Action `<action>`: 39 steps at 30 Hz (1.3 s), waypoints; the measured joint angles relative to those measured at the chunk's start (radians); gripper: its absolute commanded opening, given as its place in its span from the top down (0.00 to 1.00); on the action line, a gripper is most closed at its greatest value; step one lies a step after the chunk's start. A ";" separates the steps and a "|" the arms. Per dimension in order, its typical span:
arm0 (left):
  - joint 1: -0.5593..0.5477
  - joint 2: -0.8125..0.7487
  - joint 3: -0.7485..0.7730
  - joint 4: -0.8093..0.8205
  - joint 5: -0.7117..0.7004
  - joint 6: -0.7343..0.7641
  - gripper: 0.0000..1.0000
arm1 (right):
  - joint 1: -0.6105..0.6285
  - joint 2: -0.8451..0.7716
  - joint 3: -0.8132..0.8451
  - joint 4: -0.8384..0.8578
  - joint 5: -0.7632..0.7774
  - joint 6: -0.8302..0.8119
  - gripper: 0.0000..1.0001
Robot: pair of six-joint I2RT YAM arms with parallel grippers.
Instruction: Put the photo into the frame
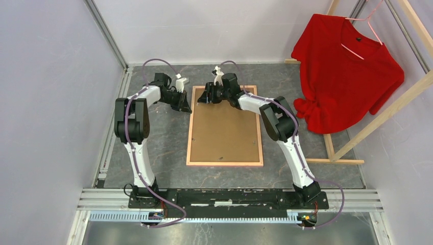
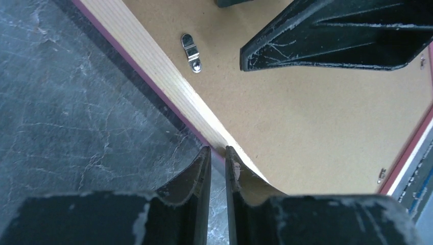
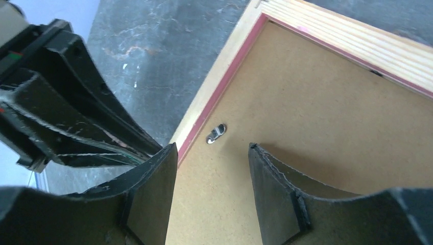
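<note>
The frame lies face down in the middle of the table, its brown backing board up, with a light wood rim and a thin pink edge. The photo is out of view. My left gripper rests low at the frame's upper left rim. In the left wrist view its jaws are shut to a slit with nothing between them. My right gripper hovers over the backing by the top left corner. It stands open beside a small metal clip.
A red T-shirt hangs on a wooden clothes rack at the right. Pale walls close in the left and back. A metal rail carries both arm bases at the near edge. More clips dot the backing.
</note>
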 measured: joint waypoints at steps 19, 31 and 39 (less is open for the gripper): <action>0.005 0.025 0.011 0.005 0.054 -0.020 0.81 | 0.024 0.055 0.037 0.069 -0.047 0.090 0.43; -0.008 0.025 -0.012 0.034 0.085 -0.020 0.82 | 0.024 0.055 0.009 0.121 -0.069 0.135 0.44; -0.008 0.024 -0.019 0.043 0.094 -0.020 0.82 | 0.023 0.065 0.009 0.144 -0.074 0.161 0.48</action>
